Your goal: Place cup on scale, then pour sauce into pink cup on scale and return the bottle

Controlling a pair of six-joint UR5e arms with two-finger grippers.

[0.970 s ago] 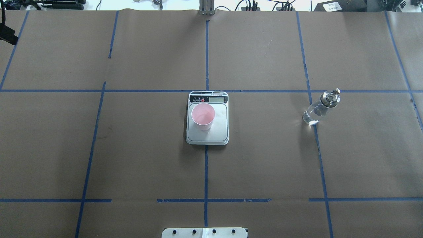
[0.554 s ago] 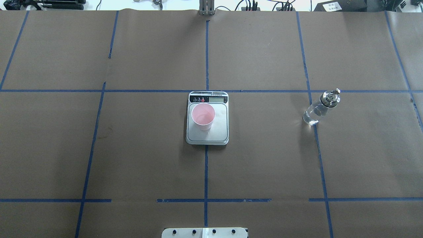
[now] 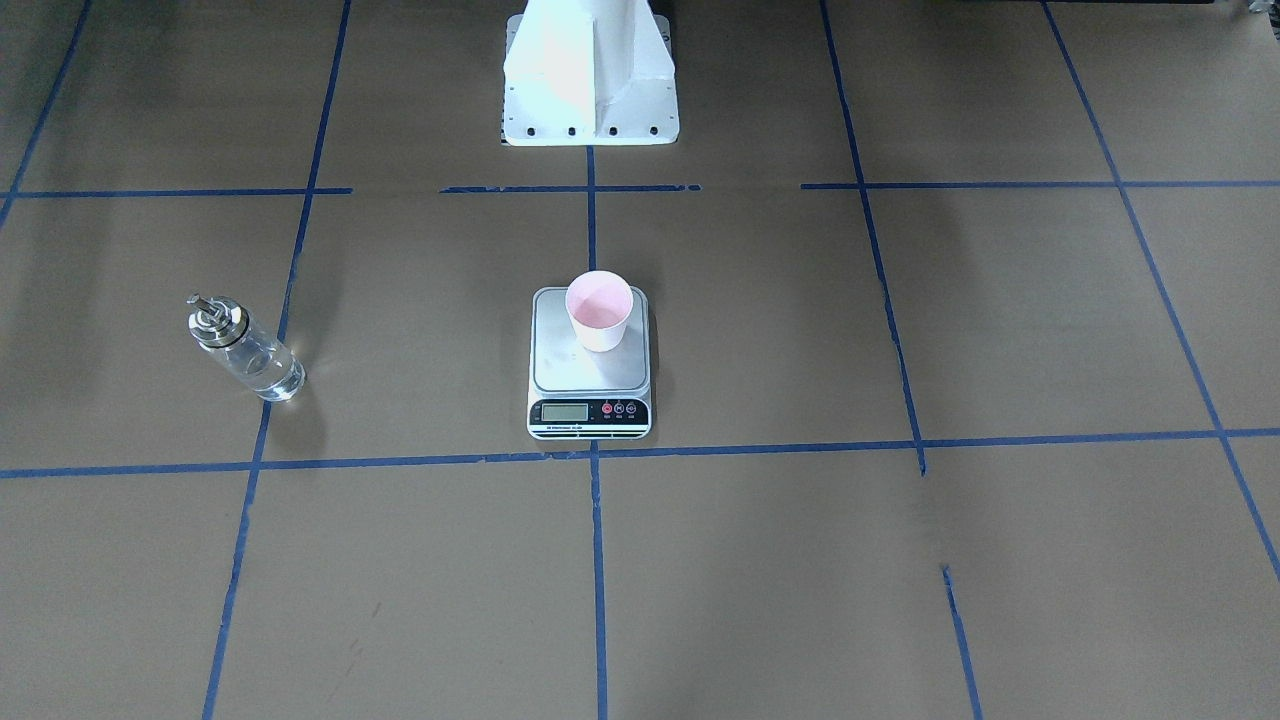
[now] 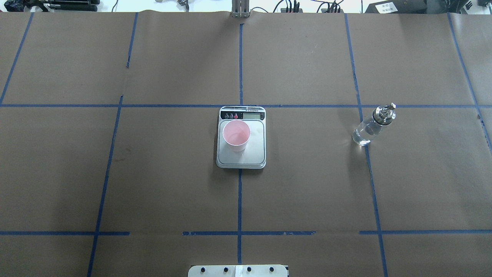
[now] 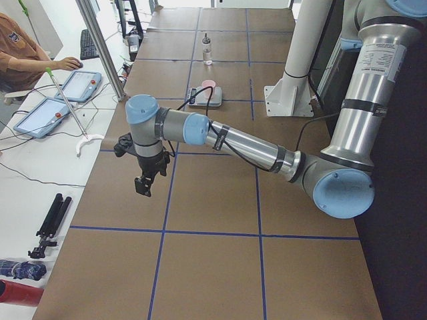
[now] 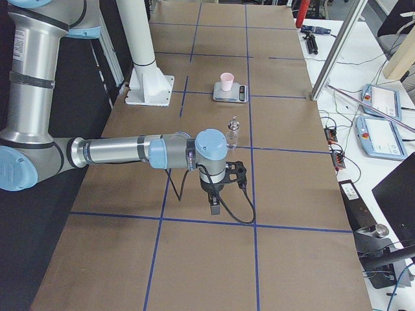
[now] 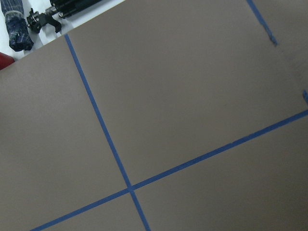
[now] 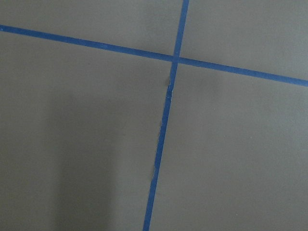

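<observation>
Front-facing exterior gives me the cup (image 3: 599,310) upright on the scale (image 3: 560,365), on the part of the platform away from the display, in the middle of the counter (image 3: 1000,320). The bottle (image 3: 245,348) stands upright well apart from it, toward the counter's right end, with clear sauce (image 3: 265,370) inside. Overhead exterior agrees: cup on scale, bottle alone, and neither arm anywhere in the picture. Exterior left shows my left gripper (image 5: 143,183) hanging over the counter's left end near the operators' edge, holding nothing, but from there I cannot tell how its jaws stand. Exterior right shows the right gripper (image 6: 214,206) over the right end, short of the bottle and apart from it; again I cannot tell its jaw state. Both wrist cameras see brown paper and blue tape, the left one also some things past the counter's edge. My read: the cup step is done. I cannot make out any liquid in the cup, so I cannot judge whether the pour is finished or not yet begun.
</observation>
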